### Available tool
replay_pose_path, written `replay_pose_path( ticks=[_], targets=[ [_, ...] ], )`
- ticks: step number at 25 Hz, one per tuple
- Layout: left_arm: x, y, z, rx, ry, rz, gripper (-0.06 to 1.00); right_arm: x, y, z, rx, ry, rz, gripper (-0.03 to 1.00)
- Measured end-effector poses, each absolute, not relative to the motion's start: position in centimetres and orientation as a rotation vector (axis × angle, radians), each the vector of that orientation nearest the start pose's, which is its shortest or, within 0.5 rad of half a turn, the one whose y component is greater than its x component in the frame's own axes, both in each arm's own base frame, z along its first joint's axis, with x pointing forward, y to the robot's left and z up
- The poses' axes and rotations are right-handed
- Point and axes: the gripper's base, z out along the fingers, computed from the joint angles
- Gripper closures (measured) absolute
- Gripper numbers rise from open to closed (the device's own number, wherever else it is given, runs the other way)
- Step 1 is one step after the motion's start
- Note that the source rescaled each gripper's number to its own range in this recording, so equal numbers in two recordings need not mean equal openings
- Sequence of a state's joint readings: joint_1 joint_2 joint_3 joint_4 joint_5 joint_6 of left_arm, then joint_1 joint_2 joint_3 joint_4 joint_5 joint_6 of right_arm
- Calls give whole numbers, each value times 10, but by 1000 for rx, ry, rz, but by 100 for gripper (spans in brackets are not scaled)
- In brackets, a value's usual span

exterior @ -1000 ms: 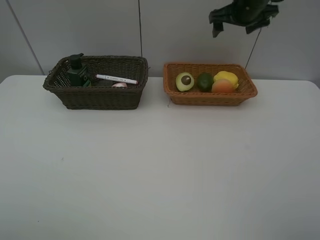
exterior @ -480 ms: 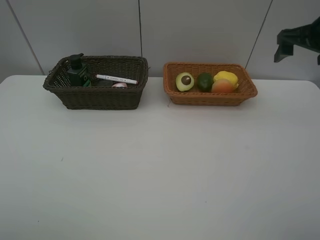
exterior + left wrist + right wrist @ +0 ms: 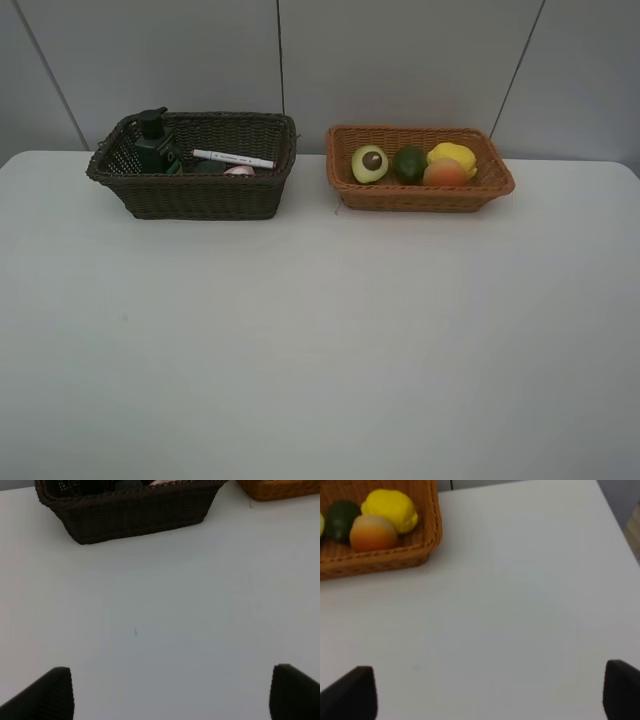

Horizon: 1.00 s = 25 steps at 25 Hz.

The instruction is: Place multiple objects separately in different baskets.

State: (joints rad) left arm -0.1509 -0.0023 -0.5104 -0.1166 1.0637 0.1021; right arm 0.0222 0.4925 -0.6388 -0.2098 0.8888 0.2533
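It looks like a lab test bench: a plain white desk (image 3: pixel 320 340) against bare grey wall panels (image 3: pixel 400 60), with only two wicker baskets (image 3: pixel 195 165) set out.

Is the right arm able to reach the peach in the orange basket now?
Probably yes. The peach lies uncovered in the orange basket, beside the lemon. The right claw is open, with only bare table between.

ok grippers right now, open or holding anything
left gripper: open, holding nothing
right gripper: open, holding nothing
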Motion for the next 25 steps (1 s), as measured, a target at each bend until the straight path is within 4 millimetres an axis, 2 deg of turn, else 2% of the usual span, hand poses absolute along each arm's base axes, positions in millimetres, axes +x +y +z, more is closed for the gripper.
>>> replay_pose_path(
  ticks=[3,5,7,9,13,18,25],
  targets=[
    [-8,-8,280,263,2016,-170,-6,39,-14,306,212,2090,-81,-2],
    [-8,-8,280,263,2016,-170,-6,19,-15,298,224,2046,-74,-2],
    [-8,-8,280,263,2016,-170,-6,1,-15,293,233,1991,-64,-2],
    [-8,-8,280,263,2016,-170,-6,-9,-16,290,238,1971,-55,-2],
    [-8,-8,280,263,2016,-170,-6,-8,-14,282,182,2012,-63,-2],
    [-8,-8,280,263,2016,-170,-6,-8,-9,282,85,2026,-44,-2],
    [-8,-8,280,263,2016,-170,-6,-8,-8,281,72,2027,-41,-2]
  ],
)
